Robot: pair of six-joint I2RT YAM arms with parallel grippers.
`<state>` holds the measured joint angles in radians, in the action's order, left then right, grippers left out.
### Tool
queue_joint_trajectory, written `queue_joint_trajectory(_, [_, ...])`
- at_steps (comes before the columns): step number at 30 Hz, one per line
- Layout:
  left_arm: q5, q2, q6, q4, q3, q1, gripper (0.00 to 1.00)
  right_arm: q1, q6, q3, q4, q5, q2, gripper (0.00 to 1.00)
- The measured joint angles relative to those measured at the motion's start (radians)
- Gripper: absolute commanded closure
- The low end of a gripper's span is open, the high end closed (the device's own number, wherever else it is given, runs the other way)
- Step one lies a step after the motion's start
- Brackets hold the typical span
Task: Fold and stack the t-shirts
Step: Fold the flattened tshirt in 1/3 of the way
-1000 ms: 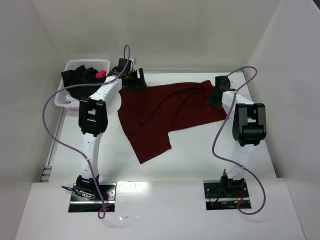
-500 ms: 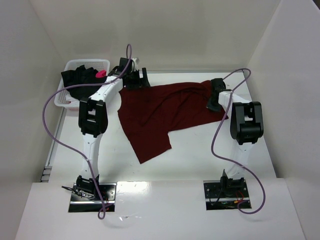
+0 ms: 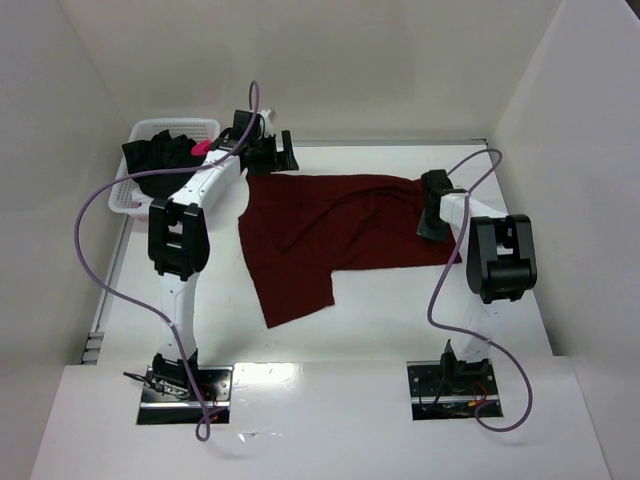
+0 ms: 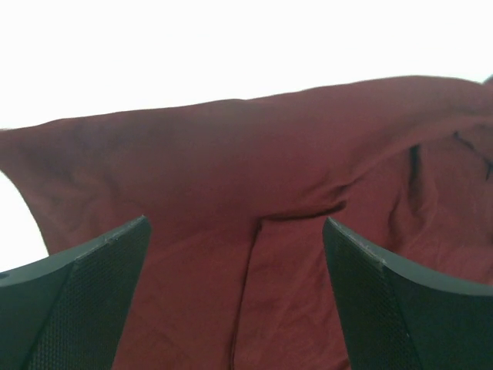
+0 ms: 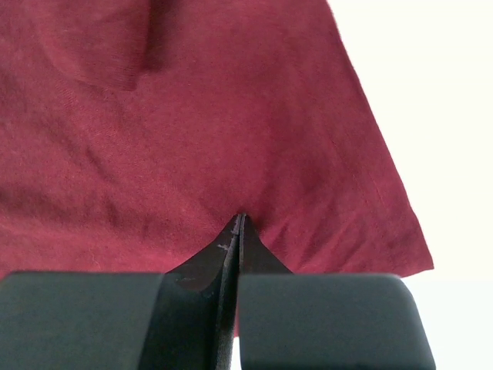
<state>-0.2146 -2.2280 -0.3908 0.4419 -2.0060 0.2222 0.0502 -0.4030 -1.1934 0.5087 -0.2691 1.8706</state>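
The maroon t-shirt (image 3: pixel 330 228) lies spread on the white table, with one part reaching toward the near side at the left. My left gripper (image 3: pixel 268 158) hovers open over the shirt's far left corner; in the left wrist view its fingers (image 4: pixel 92 293) stand wide apart above the maroon cloth (image 4: pixel 254 154), holding nothing (image 4: pixel 235 231). My right gripper (image 3: pixel 428 222) is shut on the shirt's right edge, the cloth (image 5: pixel 192 116) puckered at the closed tips (image 5: pixel 239 217). The black t-shirt (image 3: pixel 160 158) with a pink mark (image 3: pixel 200 148) lies in the basket.
The white mesh basket (image 3: pixel 128 200) stands at the far left of the table, beside the left arm. White walls enclose the table at the back and on both sides. Purple cables loop from both arms.
My left gripper has opened a little wider and risen above the shirt's far left corner. The corner now lies flat. My right gripper has pulled the right edge slightly nearer.
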Motion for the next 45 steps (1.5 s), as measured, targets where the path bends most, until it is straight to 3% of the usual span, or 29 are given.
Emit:
queue_joint_trajectory(22, [0.000, 0.029, 0.051, 0.039, 0.003, 0.000, 0.00, 0.010, -0.080, 0.103, 0.302, 0.126, -0.256, 1.00])
queue_joint_trajectory(23, [0.000, 0.035, 0.052, 0.040, 0.003, 0.000, 0.00, 0.010, -0.080, 0.097, 0.316, 0.126, -0.273, 0.96])
queue_joint_trajectory(25, [0.000, 0.049, 0.053, 0.041, 0.003, 0.000, 0.00, 0.010, -0.090, 0.074, 0.345, 0.123, -0.307, 0.71])
queue_joint_trajectory(30, [-0.012, 0.070, 0.053, 0.039, 0.003, 0.000, 0.00, 0.010, -0.108, -0.007, 0.333, 0.122, -0.352, 0.43])
queue_joint_trajectory(33, [-0.020, 0.070, 0.051, 0.038, 0.003, 0.002, 0.00, 0.010, -0.119, -0.023, 0.262, 0.140, -0.352, 0.04])
queue_joint_trajectory(35, [-0.023, 0.070, 0.051, 0.038, 0.003, 0.002, 0.00, 0.011, -0.121, -0.023, 0.195, 0.157, -0.343, 0.01])
queue_joint_trajectory(36, [-0.024, 0.071, 0.051, 0.035, 0.006, 0.002, 0.00, 0.011, -0.124, -0.023, 0.161, 0.164, -0.334, 0.03])
queue_joint_trajectory(38, [-0.026, 0.080, 0.049, 0.028, 0.023, 0.002, 0.00, 0.014, -0.137, -0.021, 0.089, 0.168, -0.310, 0.23])
queue_joint_trajectory(39, [-0.027, 0.087, 0.049, 0.029, 0.032, 0.002, 0.00, 0.019, -0.152, -0.014, 0.051, 0.161, -0.298, 0.62])
queue_joint_trajectory(41, [-0.027, 0.097, 0.048, 0.029, 0.045, 0.002, 0.00, 0.042, -0.185, 0.013, -0.019, 0.142, -0.285, 0.90])
queue_joint_trajectory(42, [-0.026, 0.100, 0.048, 0.029, 0.050, 0.002, 0.00, 0.058, -0.203, 0.033, -0.052, 0.130, -0.283, 0.99])
queue_joint_trajectory(45, [-0.026, 0.104, 0.048, 0.027, 0.053, 0.002, 0.00, 0.113, -0.262, 0.072, -0.121, 0.095, -0.268, 1.00])
